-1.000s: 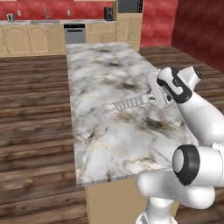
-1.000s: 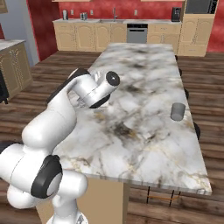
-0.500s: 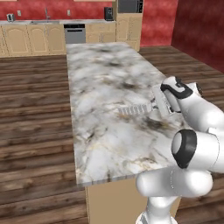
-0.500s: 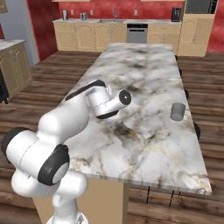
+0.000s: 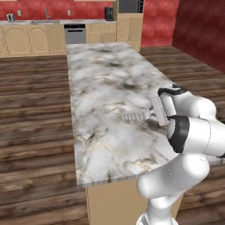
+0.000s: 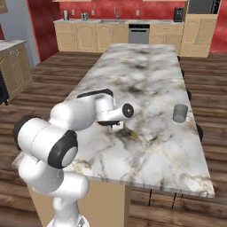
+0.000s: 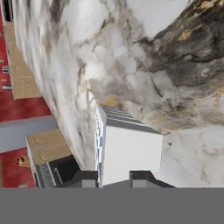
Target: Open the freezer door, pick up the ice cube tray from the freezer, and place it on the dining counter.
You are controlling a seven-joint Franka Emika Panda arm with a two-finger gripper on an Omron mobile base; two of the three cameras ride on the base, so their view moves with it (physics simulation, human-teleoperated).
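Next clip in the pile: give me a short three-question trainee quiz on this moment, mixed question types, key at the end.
1. True or false: the gripper is shut on the ice cube tray.
2. The tray is held over which surface? A) the wooden floor B) the dining counter C) the wall cabinets' countertop
3. Fill in: in the right base view, a small grey ___ stands near the counter's right edge.

Key: 1 true; the hand view shows the tray between the fingertips. 2 B; whether it already touches the marble cannot be told. 3 cup.
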